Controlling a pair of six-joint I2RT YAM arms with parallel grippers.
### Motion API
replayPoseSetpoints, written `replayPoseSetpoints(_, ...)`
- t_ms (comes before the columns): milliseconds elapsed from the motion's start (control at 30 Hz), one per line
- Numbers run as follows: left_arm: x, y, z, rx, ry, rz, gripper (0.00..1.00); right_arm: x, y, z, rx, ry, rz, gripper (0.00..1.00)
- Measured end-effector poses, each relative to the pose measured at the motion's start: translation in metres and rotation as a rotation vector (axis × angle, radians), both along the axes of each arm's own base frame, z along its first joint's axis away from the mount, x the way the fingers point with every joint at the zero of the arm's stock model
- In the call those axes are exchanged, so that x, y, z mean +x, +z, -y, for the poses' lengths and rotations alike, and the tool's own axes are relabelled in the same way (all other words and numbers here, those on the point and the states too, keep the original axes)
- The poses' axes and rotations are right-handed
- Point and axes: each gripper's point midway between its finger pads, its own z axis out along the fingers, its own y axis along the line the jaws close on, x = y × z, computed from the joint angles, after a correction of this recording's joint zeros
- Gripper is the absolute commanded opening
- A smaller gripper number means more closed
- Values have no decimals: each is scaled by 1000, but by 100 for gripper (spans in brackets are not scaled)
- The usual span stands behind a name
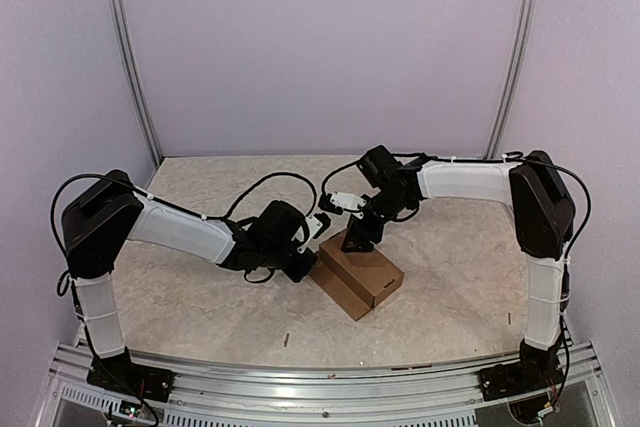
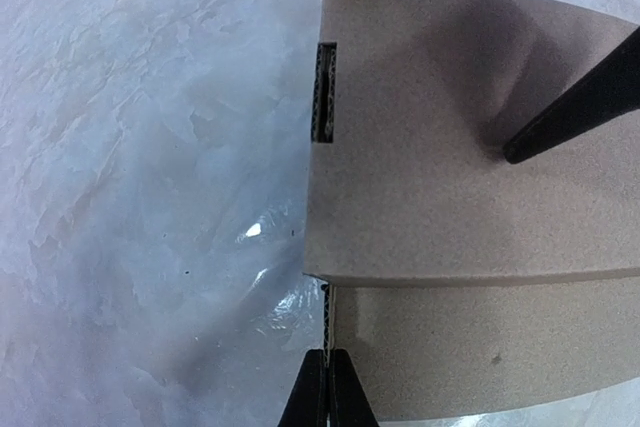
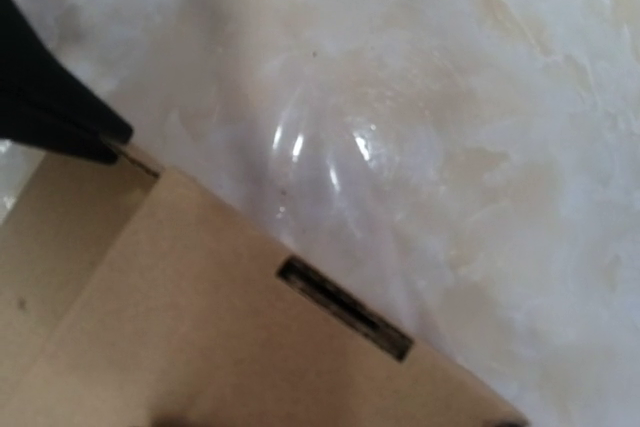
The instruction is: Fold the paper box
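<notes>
The paper box (image 1: 360, 277) lies at the middle of the marble-patterned table (image 1: 200, 297), between the two arms, already a shallow closed-looking shape with its lid (image 2: 450, 177) down. This looks like the closing step, with the lid pressed flat while a side flap is tucked. The left gripper (image 1: 305, 259) meets the box's left end; in its wrist view the jaws are fully closed and appear to pinch a thin corrugated edge (image 2: 327, 317) just below the lid's corner. The right gripper (image 1: 358, 240) stands over the far side of the box with its jaws spread wide, gripping nothing. One of its fingers (image 2: 580, 112) rests its tip on the lid. A narrow slot (image 2: 325, 92) shows in the lid's edge, so the next move probably calls for guiding the pinched flap or a tab inward while the lid is held down, without creasing the board. No tab can be seen. The box's far side is hidden, the right wrist view is blurred, and its own fingertips are cut off.
</notes>
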Motion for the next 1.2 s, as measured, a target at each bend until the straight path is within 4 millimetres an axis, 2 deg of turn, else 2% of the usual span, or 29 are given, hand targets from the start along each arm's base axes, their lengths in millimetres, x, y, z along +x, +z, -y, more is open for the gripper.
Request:
replayPoseSetpoints(467,4,2,0,102,9,50,0,-1,-1,-4,27,22,11,73)
replayPoseSetpoints(933,6,2,-4,98,39,38,0,-2,-1,-3,44,24,19,72)
replayPoseSetpoints(1000,6,2,-4,96,41,36,2,-2,-2,-3,45,23,19,72)
replayPoseSetpoints(1100,6,-1,-5,83,52,34,13,-2,-1,-3,45,25,22,72)
replayPoseSetpoints(1200,6,-5,-13,48,77,40,18,-3,-1,-4,48,34,23,72)
